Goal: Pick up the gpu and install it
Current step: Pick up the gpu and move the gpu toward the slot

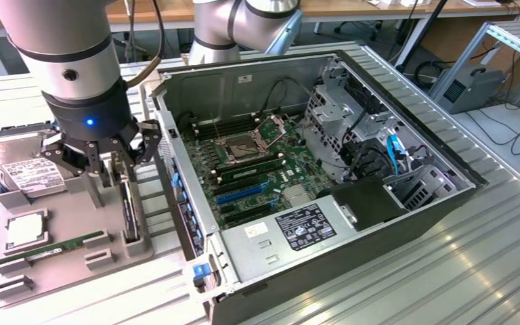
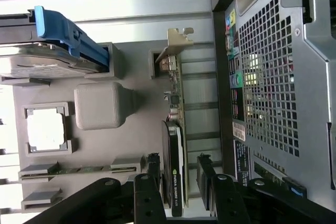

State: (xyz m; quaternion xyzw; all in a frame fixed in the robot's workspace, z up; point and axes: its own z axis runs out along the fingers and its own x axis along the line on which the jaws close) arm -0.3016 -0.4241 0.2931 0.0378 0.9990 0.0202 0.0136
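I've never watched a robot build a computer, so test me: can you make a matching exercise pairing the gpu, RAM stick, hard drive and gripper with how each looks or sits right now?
Things:
1. gpu
2. RAM stick
3. gripper
4. hard drive

Descriptions:
A. silver, with a white label
B. open, straddling the gpu
C. standing on edge in a slot of the grey tray
D. thin green strip lying low in the tray

Pairs: 1-C, 2-D, 3-B, 4-A

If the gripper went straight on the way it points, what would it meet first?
Probably the gpu, standing on edge in the gray tray below the open gripper; its fingers look set to straddle it.
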